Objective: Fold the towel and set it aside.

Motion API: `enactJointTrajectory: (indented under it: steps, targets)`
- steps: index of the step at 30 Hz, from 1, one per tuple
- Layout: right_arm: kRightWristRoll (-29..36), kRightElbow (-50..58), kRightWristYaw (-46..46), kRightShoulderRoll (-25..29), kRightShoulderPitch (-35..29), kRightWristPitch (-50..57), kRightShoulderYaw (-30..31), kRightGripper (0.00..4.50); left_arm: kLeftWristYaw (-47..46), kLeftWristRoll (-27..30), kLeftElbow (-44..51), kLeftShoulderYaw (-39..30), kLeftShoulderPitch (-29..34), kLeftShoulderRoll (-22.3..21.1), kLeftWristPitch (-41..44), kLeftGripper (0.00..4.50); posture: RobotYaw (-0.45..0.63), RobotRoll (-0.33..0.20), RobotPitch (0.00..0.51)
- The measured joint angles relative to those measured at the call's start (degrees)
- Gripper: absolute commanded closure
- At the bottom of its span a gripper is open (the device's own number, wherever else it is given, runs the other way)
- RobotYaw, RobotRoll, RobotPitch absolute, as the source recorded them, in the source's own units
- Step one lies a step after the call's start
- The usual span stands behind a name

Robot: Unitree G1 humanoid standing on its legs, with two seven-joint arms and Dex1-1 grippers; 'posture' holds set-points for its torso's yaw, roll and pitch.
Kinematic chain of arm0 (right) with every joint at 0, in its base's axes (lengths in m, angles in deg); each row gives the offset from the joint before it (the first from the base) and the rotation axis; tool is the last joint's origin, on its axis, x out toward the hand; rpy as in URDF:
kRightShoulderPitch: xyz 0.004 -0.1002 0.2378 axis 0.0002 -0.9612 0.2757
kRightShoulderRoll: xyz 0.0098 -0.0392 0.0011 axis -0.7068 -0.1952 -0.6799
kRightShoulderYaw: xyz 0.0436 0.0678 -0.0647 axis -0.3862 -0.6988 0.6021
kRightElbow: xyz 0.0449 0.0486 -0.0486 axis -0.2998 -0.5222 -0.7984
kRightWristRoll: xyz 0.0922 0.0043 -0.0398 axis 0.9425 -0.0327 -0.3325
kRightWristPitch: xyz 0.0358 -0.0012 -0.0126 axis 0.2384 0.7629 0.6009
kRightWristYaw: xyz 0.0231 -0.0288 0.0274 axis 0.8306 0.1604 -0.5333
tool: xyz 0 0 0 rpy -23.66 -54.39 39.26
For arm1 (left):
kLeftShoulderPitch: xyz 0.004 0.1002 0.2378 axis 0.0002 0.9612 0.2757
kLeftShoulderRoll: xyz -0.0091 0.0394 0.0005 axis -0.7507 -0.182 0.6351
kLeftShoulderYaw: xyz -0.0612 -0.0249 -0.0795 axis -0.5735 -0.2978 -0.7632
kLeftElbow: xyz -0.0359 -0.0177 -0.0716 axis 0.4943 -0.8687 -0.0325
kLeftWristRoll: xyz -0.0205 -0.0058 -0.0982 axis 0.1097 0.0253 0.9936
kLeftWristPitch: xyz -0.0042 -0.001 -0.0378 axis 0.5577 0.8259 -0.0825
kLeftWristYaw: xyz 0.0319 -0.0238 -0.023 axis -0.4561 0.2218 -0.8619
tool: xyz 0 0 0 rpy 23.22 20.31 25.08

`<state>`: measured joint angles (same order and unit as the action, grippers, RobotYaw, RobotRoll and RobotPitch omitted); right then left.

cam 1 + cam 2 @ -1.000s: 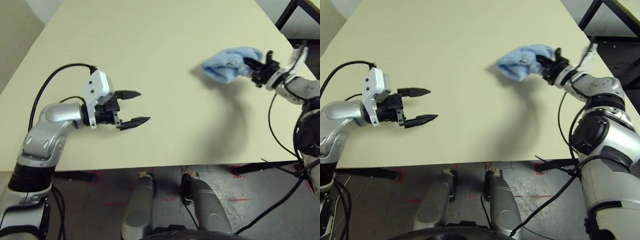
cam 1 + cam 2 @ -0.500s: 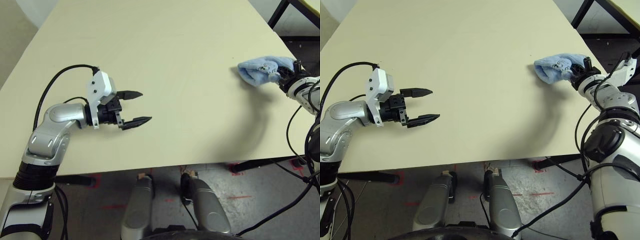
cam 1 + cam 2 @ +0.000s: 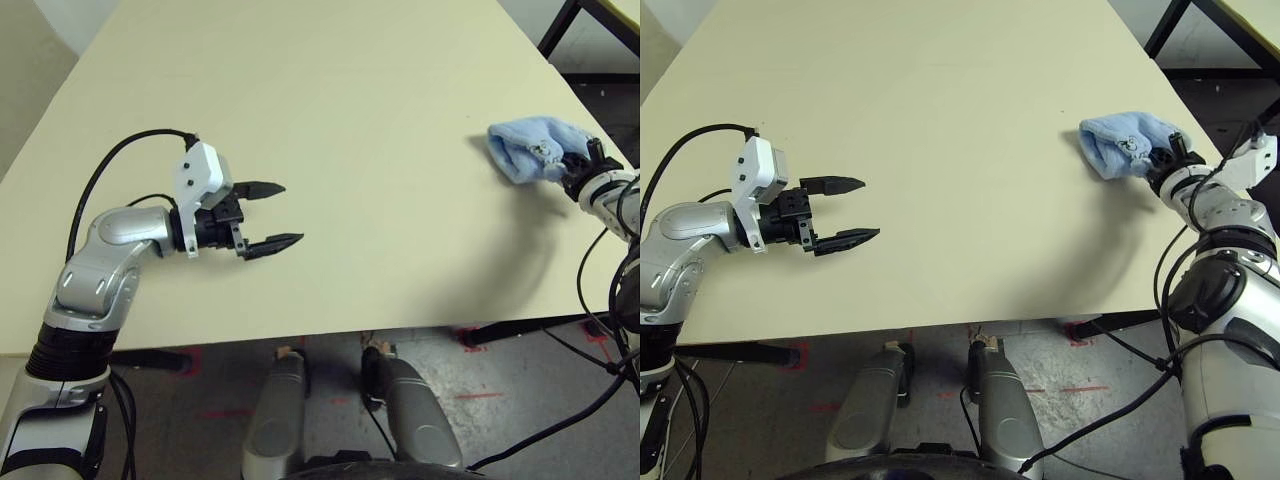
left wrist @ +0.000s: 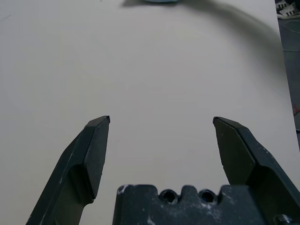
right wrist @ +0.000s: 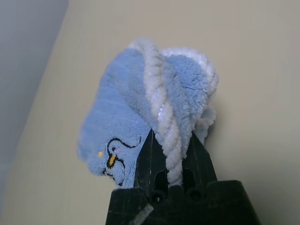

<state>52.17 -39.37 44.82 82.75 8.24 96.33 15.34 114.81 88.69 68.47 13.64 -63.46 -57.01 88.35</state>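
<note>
The towel [image 3: 528,148], a light-blue terry bundle with white edging and a small embroidered motif [image 5: 111,159], lies bunched near the table's right edge. My right gripper [image 3: 576,164] is shut on the towel's right end; in the right wrist view the white edging [image 5: 164,122] runs between its fingers [image 5: 149,154]. My left gripper [image 3: 275,214] hovers open over the left part of the table, far from the towel, with nothing between its fingers [image 4: 91,154].
The cream table [image 3: 350,90] stretches wide between the two arms. Its right edge lies just past the towel, with a black frame [image 3: 575,25] and floor beyond. Black cables [image 3: 110,160] loop off the left wrist.
My right gripper carried the towel from mid-right of the table out to its right edge and lower. The camera view also shifted. The left arm stayed put, open.
</note>
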Motion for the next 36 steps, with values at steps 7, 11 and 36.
enactJointTrajectory:
  steps: [7,11,36]
  targets:
    - [0.5,0.5,-0.3,3.1,-2.7,0.1,-0.1,4.49,0.3,0.0,-0.1,0.5,-0.2,0.1,0.0,0.0,0.13,0.0,0.167]
    - [-0.4,1.4,-1.3,2.8,-3.1,0.3,2.0,3.83,0.6,-0.2,-0.8,1.1,-1.1,0.5,-0.1,0.0,0.13,0.0,0.165]
    - [-19.5,8.3,-12.4,1.7,-1.8,-36.4,21.0,0.04,-12.0,-0.1,-3.6,-6.3,-4.0,5.8,2.6,0.0,0.13,0.0,0.148]
